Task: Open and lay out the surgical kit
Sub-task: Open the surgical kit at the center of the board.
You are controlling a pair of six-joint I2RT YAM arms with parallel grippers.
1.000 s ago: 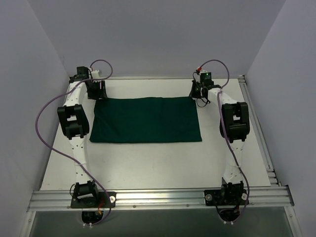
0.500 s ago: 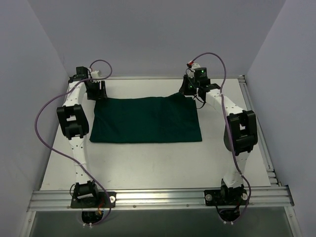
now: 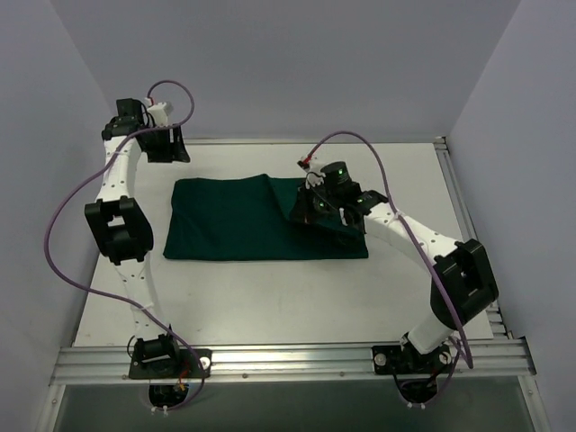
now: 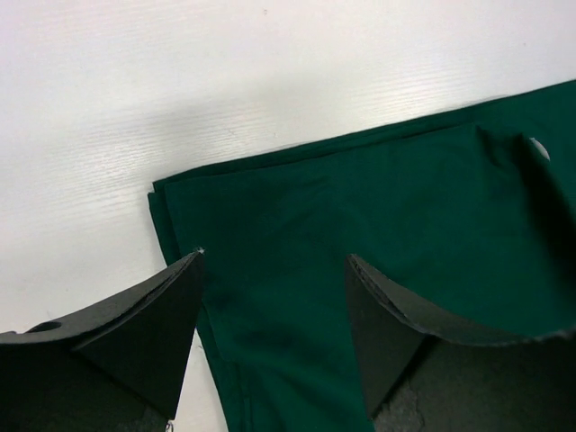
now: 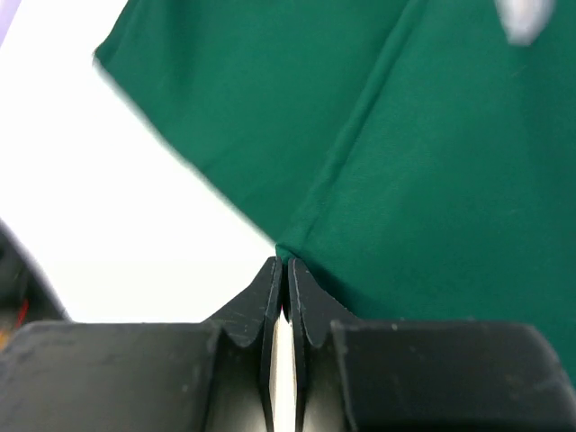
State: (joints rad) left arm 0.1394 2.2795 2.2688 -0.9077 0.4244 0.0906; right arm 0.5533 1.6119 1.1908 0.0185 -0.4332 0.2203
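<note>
Where the right pincer (image 3: pixel 310 202) sat at the far right corner of the green wrap (image 3: pixel 225 229) a moment back, top view has it pulled inward, corner folded over, wrap central on the surface (image 3: pixel 270 297); left wrist: left pincer (image 4: pixel 274 261) wide open, empty, over a wrap corner; right wrist: jaws pinched tight on the cloth edge.

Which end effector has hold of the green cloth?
The right end effector, shut on a lifted corner of the green cloth. The left end effector hangs open near its far-left corner, gripping nothing.
</note>
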